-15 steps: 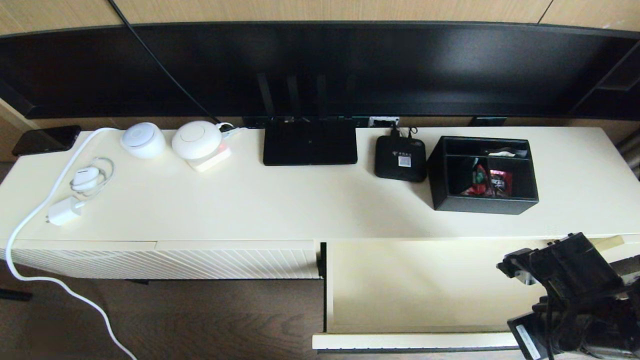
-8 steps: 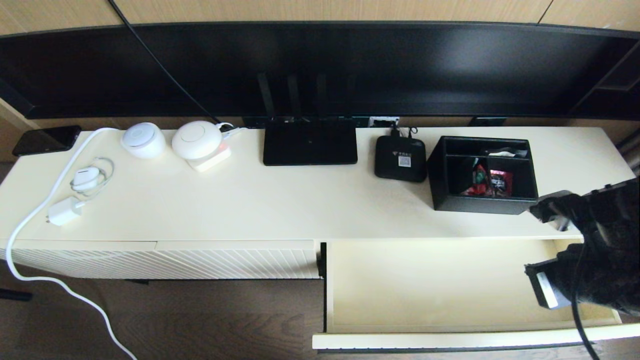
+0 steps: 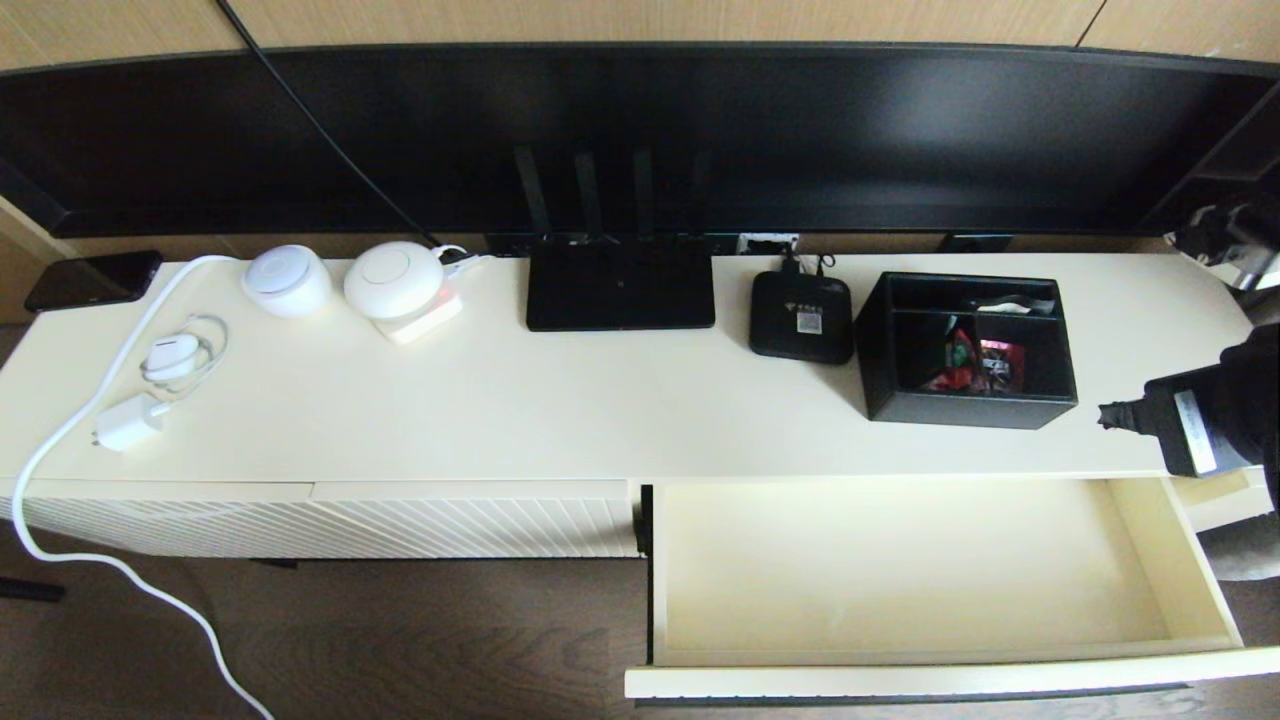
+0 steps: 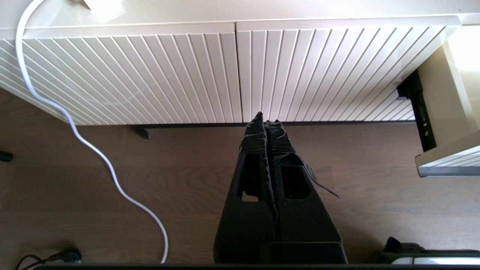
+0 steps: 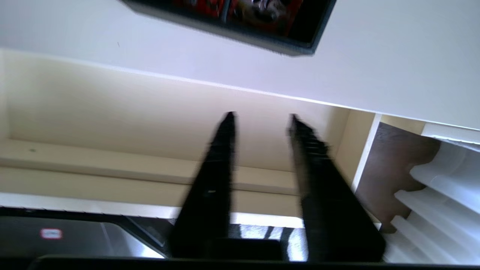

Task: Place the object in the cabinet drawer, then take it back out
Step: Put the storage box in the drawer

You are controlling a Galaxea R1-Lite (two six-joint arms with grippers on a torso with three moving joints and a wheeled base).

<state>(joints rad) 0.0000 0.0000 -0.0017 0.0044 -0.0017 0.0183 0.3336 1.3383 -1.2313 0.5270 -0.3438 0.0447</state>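
The black organizer box with red snack packets stands on the cabinet top, back right, and its corner shows in the right wrist view. Below it the cream cabinet drawer is pulled fully out, its smooth interior bare. My right arm hovers at the right edge, beside the box and clear of it. The right gripper is open, with nothing between its fingers. My left gripper hangs shut and empty over the floor in front of the ribbed left panels.
On the cabinet top sit a small black set-top box, a flat router, two white round devices, a charger with a white cable, and a phone. A dark TV spans the back.
My right arm has risen from over the drawer's front right corner, going back and to the right, to beside the organizer box. The whole drawer interior now shows. Nothing else moved.
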